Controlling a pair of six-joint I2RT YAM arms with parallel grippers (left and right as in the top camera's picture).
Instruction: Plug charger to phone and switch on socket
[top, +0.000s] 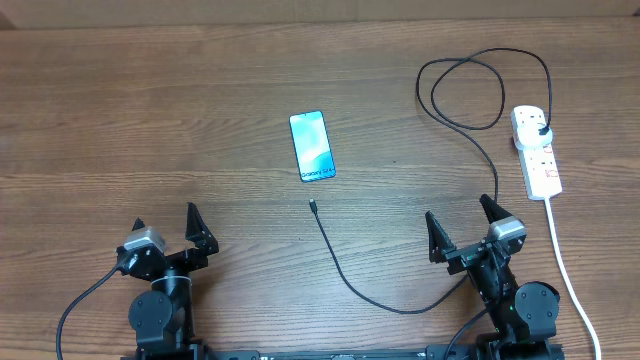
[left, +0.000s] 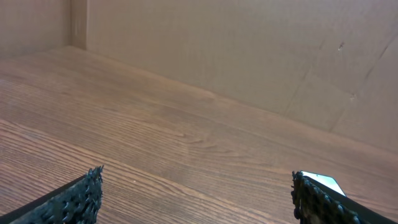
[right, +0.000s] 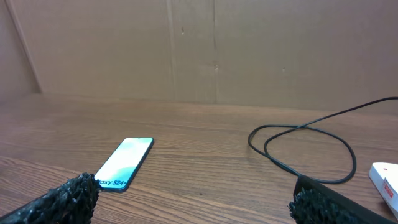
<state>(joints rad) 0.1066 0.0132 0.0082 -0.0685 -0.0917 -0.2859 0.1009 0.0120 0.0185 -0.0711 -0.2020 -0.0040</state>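
The charger lies loose on the table. Its small connector rests just at 6 o'clock of the phone, near its bottom edge but not touching it. From the connector the black cable runs toward 5 o'clock and sags in a curve in front of the right arm. It then climbs toward 12 o'clock, makes a wide loop at the far right of the table, and ends in the black plug, which sits in the socket. The phone lies flat near the middle of the table, screen up and lit, its long axis running roughly from 12 to 6 o'clock. The socket lies at 3 o'clock of the phone, well apart from it. Its thick white cord trails off toward 6 o'clock, past the right arm.

The right end effector hovers at 5 o'clock of the phone, fingers spread wide and holding nothing. Its wrist view shows the phone ahead on the left and the cable loop on the right. The left end effector hangs at 8 o'clock of the phone, likewise spread wide, with only bare wood between its fingers.
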